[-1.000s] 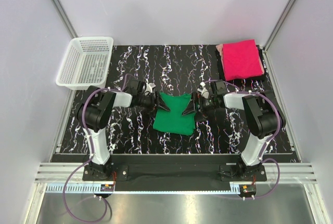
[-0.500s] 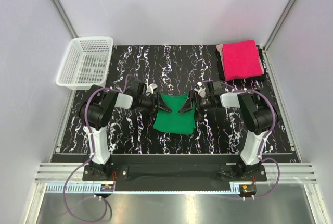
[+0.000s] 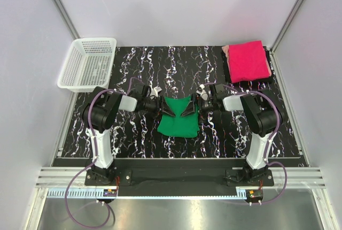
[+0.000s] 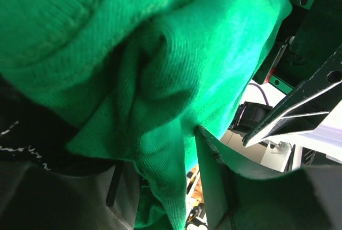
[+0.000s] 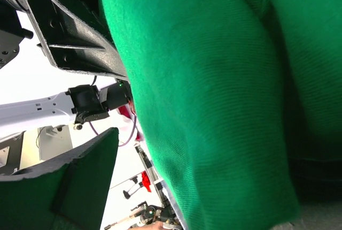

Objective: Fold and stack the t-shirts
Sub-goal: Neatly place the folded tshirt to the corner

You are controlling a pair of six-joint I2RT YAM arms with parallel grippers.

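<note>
Bright green t-shirt (image 3: 179, 124), hot pink t-shirt (image 3: 248, 61), white basket (image 3: 70, 69), black table (image 3: 176, 69) veined white.

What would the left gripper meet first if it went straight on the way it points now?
The green t-shirt: its far edge lies right at the left gripper. Beyond the cloth, probably the right gripper, which faces it.

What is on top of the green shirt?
The left hand and right hand reach over the far half of the green shirt. Cloth beneath them is covered; whether the left grips it cannot be told.
</note>
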